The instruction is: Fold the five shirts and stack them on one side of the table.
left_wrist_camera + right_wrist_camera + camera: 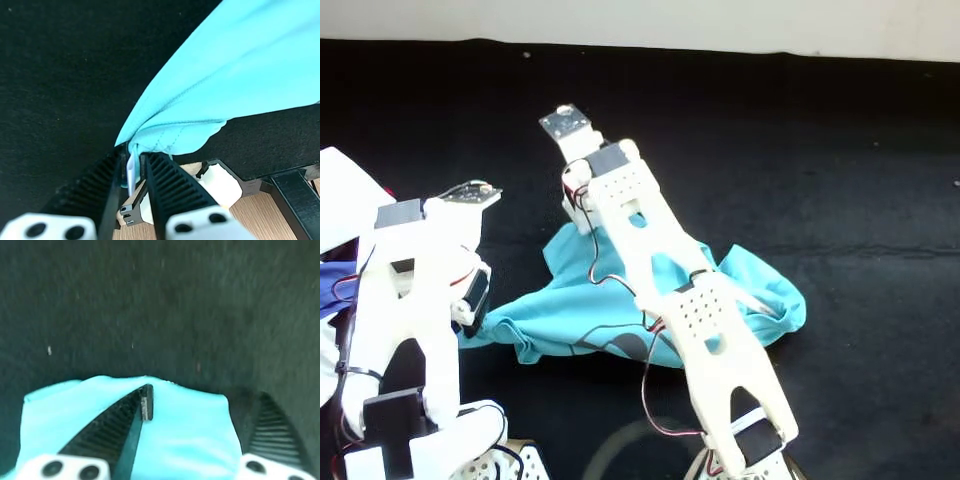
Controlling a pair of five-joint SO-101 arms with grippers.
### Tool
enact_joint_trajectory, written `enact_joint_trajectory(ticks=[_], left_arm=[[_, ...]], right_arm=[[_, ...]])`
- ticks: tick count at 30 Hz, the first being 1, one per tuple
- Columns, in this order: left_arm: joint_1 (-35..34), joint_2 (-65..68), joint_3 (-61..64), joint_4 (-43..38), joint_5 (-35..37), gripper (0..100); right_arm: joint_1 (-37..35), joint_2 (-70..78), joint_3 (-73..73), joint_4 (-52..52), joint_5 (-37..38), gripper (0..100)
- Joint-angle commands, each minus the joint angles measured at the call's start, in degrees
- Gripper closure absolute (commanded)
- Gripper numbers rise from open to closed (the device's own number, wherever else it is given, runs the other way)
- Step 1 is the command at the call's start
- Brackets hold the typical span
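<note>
We judge folding barely begun: our left pincer (131, 161) clamps an edge of the crumpled turquoise fabric shirt (550, 315), our right pincer (204, 395) straddles it wide.

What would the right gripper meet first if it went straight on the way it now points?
Most likely the teal shirt: its edge lies between the right gripper's open fingers. Past that is black table; depth is unclear.

We take this for a robotics lab or workshop bench: a desk (860, 140) draped in black cloth, a plain white wall (720, 20) behind, bare wood (256, 216) at its near edge, and a white plastic arm (650, 240) trailing exposed wires (592, 262).
</note>
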Motion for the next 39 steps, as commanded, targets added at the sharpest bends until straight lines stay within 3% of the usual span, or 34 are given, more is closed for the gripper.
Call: enact_joint_trajectory(ticks=[1, 3, 6, 11, 17, 23, 28, 36, 39], left_arm=[[-0.6, -2.0, -0.3, -1.8, -0.3, 99], [-0.5, -2.0, -0.3, -2.4, -0.2, 99], [-0.5, -2.0, -0.3, -3.8, -0.2, 99], [-0.2, -2.5, -0.5, -7.9, -0.1, 99], [0.7, -2.3, -14.4, -5.5, 0.0, 99], [2.9, -1.8, -31.6, -3.5, 0.0, 99], [8.7, -1.8, -36.2, -3.5, 0.0, 99], [18.3, -1.9, -21.8, -4.7, 0.0, 99], [20.8, -1.9, -13.4, -9.5, 0.3, 99]], right_arm=[[1.3, -0.1, -5.0, 3.3, -0.3, 99.6], [1.9, -0.5, -6.7, 4.2, -0.4, 96.4], [3.3, -0.7, -12.2, 6.5, -0.4, 99.5], [7.1, -0.7, -31.3, 16.4, -0.3, 99.2], [15.9, -5.3, -37.0, 16.3, -0.4, 99.2], [21.4, -26.7, -22.8, 16.3, -0.4, 99.3], [23.3, -47.1, -3.2, 16.1, -0.5, 99.3], [28.2, -65.3, 27.6, 15.3, -0.5, 99.3], [31.1, -74.9, 41.6, 8.7, -0.5, 99.3]])
